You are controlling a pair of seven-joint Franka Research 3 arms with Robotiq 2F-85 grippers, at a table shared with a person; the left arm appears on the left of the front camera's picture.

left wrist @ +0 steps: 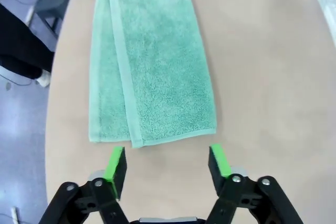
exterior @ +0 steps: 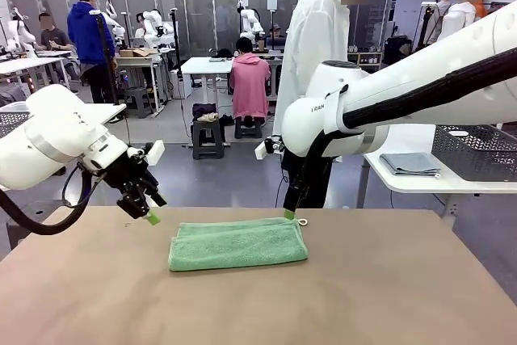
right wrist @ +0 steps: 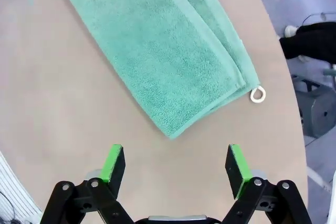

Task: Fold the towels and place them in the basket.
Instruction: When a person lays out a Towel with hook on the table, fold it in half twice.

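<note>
**Both grippers open and empty, one at each short end of the mint green towel (exterior: 238,244) on the table (exterior: 388,296).**

We judge the left gripper (left wrist: 167,163) and right gripper (right wrist: 176,163) sit off the two ends so they can pinch them for a second fold. Jaws are wide and touch nothing. The towel lies flat mid-table as a long doubled strip, its layers slightly offset, with a hanging loop (right wrist: 257,95) at the right gripper's end. The basket (exterior: 477,151) is well apart on a side table (exterior: 404,183), with the grey-blue towel (exterior: 410,163) folded beside it.

Mint green towel (exterior: 237,244), grey-blue towel (exterior: 410,163), dark grey mesh basket (exterior: 477,153), tan table (exterior: 388,296).
</note>
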